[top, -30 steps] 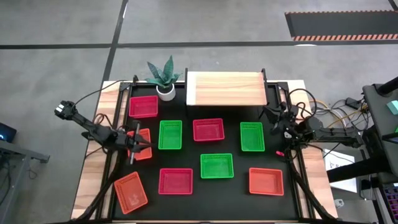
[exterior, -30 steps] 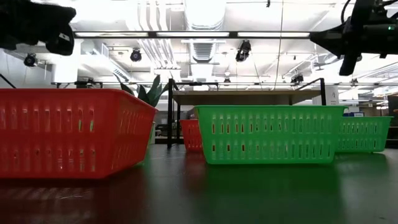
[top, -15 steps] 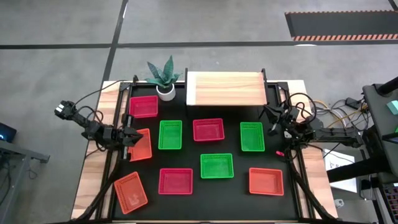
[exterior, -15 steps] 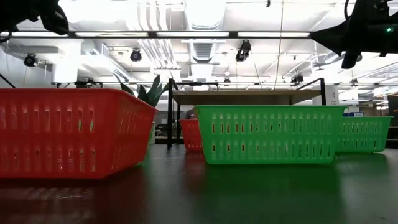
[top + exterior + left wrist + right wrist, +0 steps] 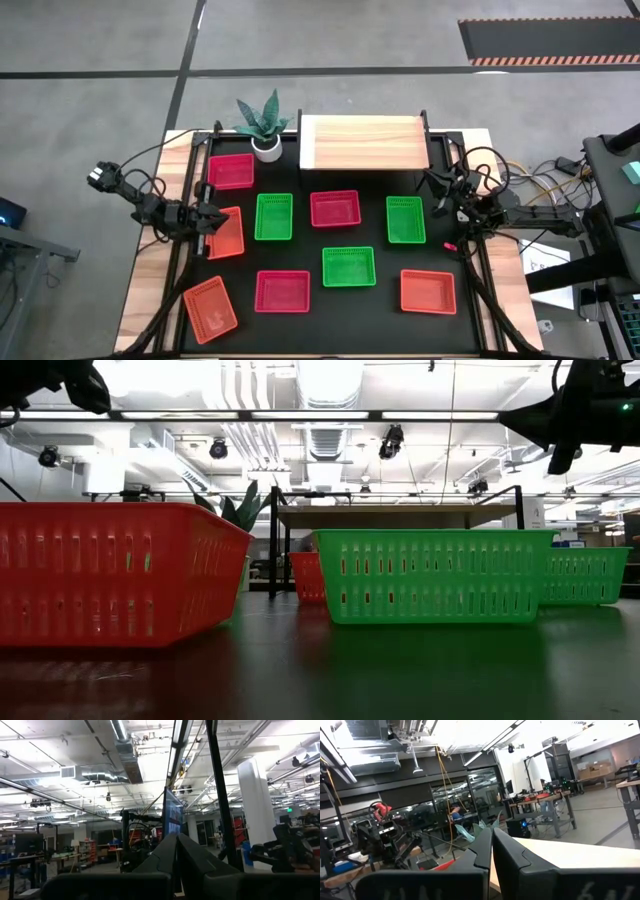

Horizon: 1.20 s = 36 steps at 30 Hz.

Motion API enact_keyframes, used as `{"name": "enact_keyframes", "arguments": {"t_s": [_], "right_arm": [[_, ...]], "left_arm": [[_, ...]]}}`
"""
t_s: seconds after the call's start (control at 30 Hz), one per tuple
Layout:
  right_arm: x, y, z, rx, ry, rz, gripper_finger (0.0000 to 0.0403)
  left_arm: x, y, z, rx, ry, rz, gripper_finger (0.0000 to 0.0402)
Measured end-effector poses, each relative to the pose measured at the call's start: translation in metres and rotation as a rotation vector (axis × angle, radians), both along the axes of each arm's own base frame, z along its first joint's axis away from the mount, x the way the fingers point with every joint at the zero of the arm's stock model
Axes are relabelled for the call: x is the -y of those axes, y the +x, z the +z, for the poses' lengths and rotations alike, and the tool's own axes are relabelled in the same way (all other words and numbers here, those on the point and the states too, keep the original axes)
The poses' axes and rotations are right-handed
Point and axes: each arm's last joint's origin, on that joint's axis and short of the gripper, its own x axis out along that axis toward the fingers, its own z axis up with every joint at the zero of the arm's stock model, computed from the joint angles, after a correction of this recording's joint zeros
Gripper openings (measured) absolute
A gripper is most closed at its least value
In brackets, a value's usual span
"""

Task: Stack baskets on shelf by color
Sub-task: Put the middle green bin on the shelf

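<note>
**A:** So what's cluttering the table? I see a potted plant [image 5: 262, 125] at the upper left of the mat in the high view, just beside the shelf [image 5: 363, 142], which sits at the top centre with its pale wood top bare. Cables pile up off the right edge.

**B:** Yeah, and nothing sits between the baskets and the shelf except the black legs. Basket count from above: three green, three red/pink, three orange, nine total.

**A:** Where's each?
- green: one left of centre [image 5: 274, 217], one right of centre [image 5: 406, 220], one lower middle [image 5: 349, 267]
- red/pink: upper left by the plant [image 5: 231, 171], centre [image 5: 335, 209], lower middle-left [image 5: 282, 291]
- orange: left edge [image 5: 227, 232], lower left and tilted [image 5: 211, 308], lower right [image 5: 428, 291]

**B:** All shallow mesh trays, slotted walls, same size, all apart from each other. In the low view a red one fills the left and a green one the middle.

**A:** Grippers?

**B:** Left gripper [image 5: 208, 220] hangs at the left edge of the mat, over the far left corner of that orange basket. In its wrist view the fingers [image 5: 170, 855] are pressed together, holding nothing. Right gripper [image 5: 440, 193] is at the right edge, beside the right green basket, fingers [image 5: 487, 847] closed too, empty.
</note>
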Motion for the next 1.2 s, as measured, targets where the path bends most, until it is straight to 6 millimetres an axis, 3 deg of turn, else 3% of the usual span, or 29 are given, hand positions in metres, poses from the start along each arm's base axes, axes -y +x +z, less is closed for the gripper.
{"name": "enact_keyframes", "arguments": {"t_s": [0.37,0.57,0.73,0.97,1.2], "right_arm": [[0.000,-0.001,0.002,0.022,-0.007,0.000,0.0009],[-0.005,0.004,0.006,0.039,-0.092,0.187,0.0009],[-0.007,0.009,0.009,0.039,-0.132,0.227,0.0009],[-0.010,0.024,0.031,-0.050,-0.217,0.273,0.0009],[-0.024,0.062,0.046,-0.277,-0.306,0.360,0.0009]], "left_arm": [[-0.003,-0.005,0.008,0.089,-0.020,0.019,0.0000],[-0.005,-0.008,0.014,0.157,0.000,0.059,0.0000],[-0.008,-0.014,0.020,0.234,0.011,0.103,0.0000],[-0.013,-0.021,0.028,0.331,-0.011,0.145,0.0000],[-0.013,-0.021,0.028,0.340,-0.018,0.144,0.0000]]}}
